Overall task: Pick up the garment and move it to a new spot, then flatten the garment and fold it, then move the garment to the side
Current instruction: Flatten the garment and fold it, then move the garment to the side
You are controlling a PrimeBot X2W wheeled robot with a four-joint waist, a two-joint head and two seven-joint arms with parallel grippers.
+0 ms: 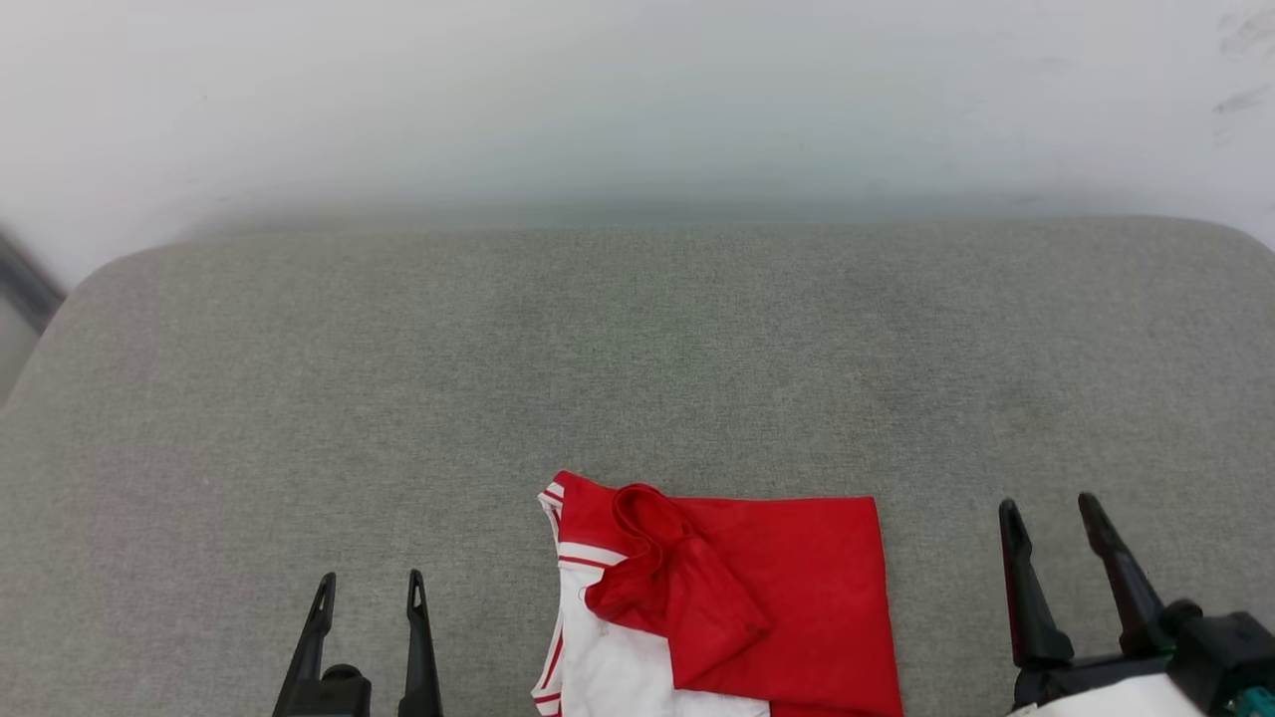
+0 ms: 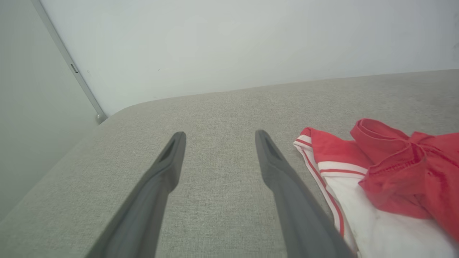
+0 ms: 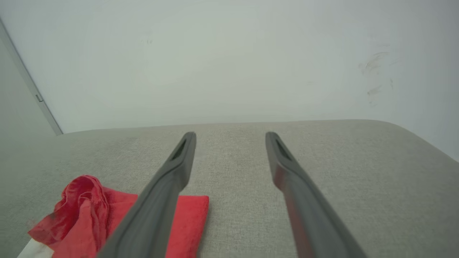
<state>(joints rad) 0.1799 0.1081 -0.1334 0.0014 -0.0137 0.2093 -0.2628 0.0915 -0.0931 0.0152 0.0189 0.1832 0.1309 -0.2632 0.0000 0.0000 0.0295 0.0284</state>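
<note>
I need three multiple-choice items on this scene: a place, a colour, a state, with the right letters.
1. Where does the garment lie? A. between the left claw and the right claw B. in a basket C. on the floor
2. Its colours? A. blue and white B. red and white C. green and black
3. How do the claws stand? A. both open, empty B. both shut on cloth C. one shut
1 A, the head view shows it between them; 2 B, red body, white sleeve; 3 A, fingers apart, nothing between.
</note>
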